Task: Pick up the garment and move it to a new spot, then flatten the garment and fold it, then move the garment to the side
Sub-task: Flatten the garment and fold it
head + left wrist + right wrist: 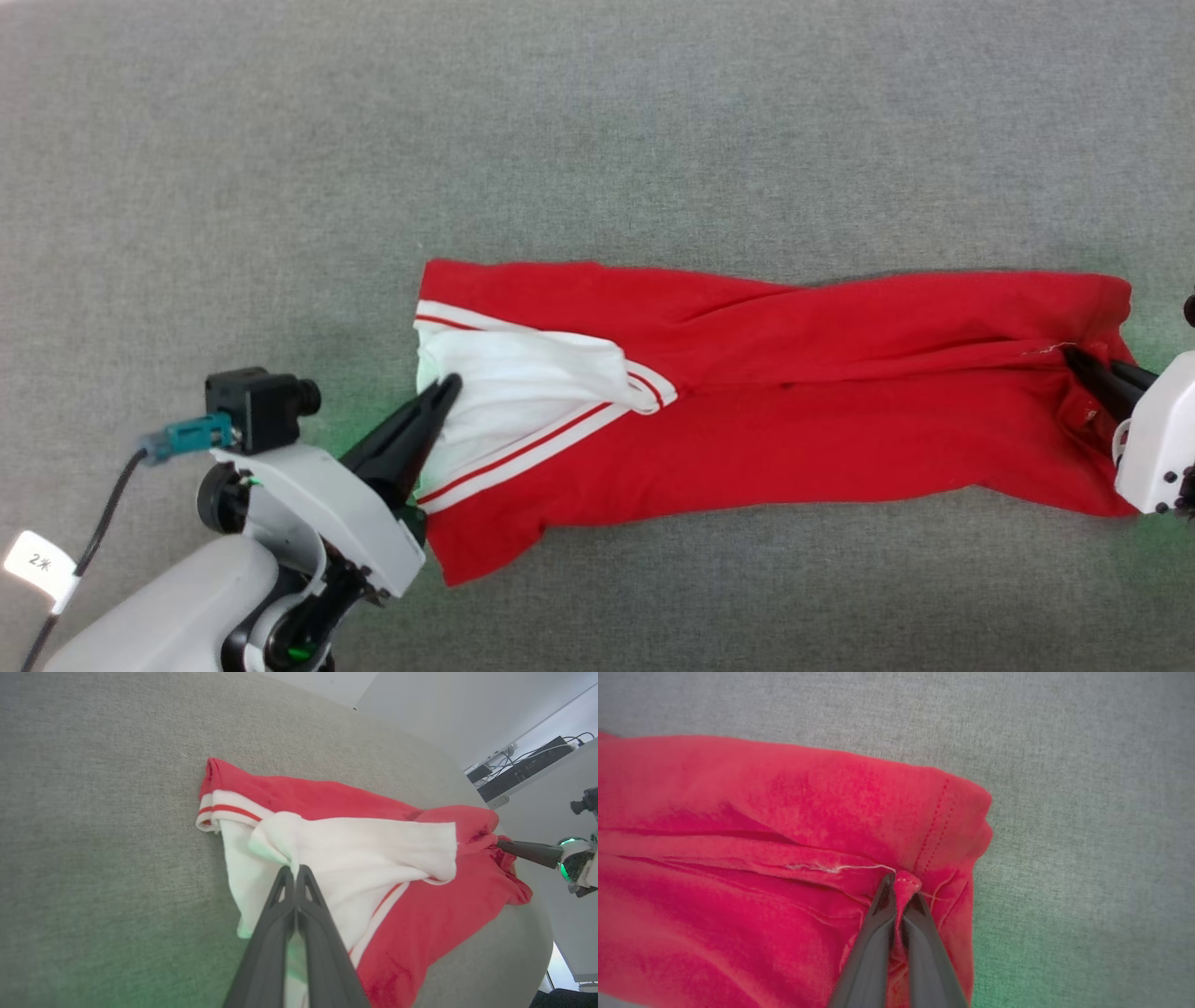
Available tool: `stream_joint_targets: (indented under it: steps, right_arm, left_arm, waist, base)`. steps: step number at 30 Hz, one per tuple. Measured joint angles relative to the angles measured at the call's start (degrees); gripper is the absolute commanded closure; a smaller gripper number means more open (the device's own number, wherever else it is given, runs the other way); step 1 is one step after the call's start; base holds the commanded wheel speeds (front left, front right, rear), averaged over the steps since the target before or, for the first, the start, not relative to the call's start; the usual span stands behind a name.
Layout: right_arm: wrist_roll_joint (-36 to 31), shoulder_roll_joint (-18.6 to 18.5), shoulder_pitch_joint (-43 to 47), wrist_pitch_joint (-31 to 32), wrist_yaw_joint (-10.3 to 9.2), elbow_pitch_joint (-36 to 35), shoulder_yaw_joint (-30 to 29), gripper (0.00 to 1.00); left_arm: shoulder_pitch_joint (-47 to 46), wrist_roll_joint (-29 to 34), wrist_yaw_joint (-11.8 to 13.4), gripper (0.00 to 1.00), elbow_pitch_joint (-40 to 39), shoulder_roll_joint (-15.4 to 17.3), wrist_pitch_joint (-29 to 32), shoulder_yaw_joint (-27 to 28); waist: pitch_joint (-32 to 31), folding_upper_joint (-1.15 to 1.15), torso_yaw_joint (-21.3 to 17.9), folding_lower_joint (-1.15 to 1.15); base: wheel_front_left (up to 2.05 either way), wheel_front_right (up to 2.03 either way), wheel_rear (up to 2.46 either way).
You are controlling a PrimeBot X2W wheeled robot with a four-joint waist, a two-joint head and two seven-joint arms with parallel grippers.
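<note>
The garment (pixel 794 392), a red T-shirt with white sleeve ends and red-and-white striped bands, lies stretched sideways on the grey fabric surface (pixel 597 121). My left gripper (pixel 450 385) is shut on the white sleeve end (pixel 523 392) at the garment's left. In the left wrist view the left gripper (pixel 295 870) pinches a fold of the white cloth (pixel 355 854). At the far right my right gripper (pixel 1074 357) is shut on the red hem. The right wrist view shows a pinch of red fabric (pixel 903 882) between its fingers (pixel 873 942).
Grey fabric spreads around the garment on every side. In the left wrist view the surface's far edge (pixel 467 779) drops off, with white walls and a shelf holding dark equipment and cables (pixel 528 767) beyond.
</note>
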Motion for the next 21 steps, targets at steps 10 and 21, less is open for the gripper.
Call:
stream_joint_targets:
  steps: [10, 21]
  right_arm:
    - [-0.33, 3.64, 1.77, 0.76, 0.0, -0.78, -3.82, 0.0]
    - [3.93, 2.26, 8.22, 10.14, 0.0, -2.1, -11.1, 0.0]
  left_arm:
    - [0.14, 0.65, -1.14, 0.0, 6.36, -2.72, -3.74, 1.86]
    - [12.74, 12.59, 2.75, 0.0, 0.54, -11.74, -5.38, 16.82]
  waist:
    - [-2.12, 0.0, -0.65, 0.0]
    - [-5.25, 0.0, 1.47, 0.0]
  base:
    - [0.0, 0.0, 0.0]
    - [0.0, 0.0, 0.0]
